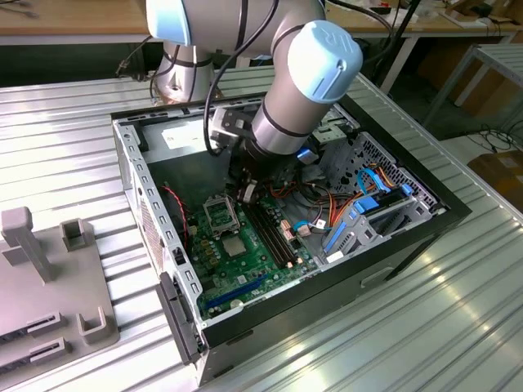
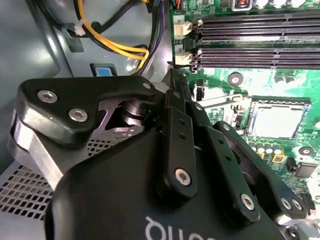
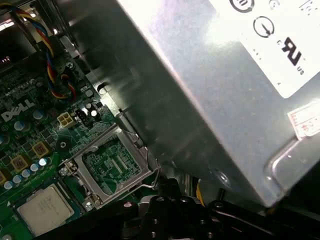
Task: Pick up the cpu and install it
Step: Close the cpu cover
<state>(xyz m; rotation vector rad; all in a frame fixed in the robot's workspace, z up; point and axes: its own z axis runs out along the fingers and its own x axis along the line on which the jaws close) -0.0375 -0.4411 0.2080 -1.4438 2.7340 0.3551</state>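
Ribbed metal table point(image 1: 73, 155) bears computer case point(image 1: 155, 237), seemingly indoors.

An open computer case point(image 1: 176, 269) lies on its side on a ribbed metal tabletop point(image 1: 65, 155). A green motherboard point(image 1: 245, 265) covers its floor, with black memory slots point(image 1: 274, 233) running along it; in the second wrist view these slots point(image 2: 255, 37) sit beside yellow and black cables point(image 2: 117, 42). Blue drive brackets point(image 1: 368, 208) and orange and red wiring point(image 1: 315, 200) fill the case toward the exterior view's right. A silver power supply point(image 3: 225, 85) looms in the first wrist view. A grey fixture block point(image 1: 45, 269) stands on the tabletop at the exterior view's left.
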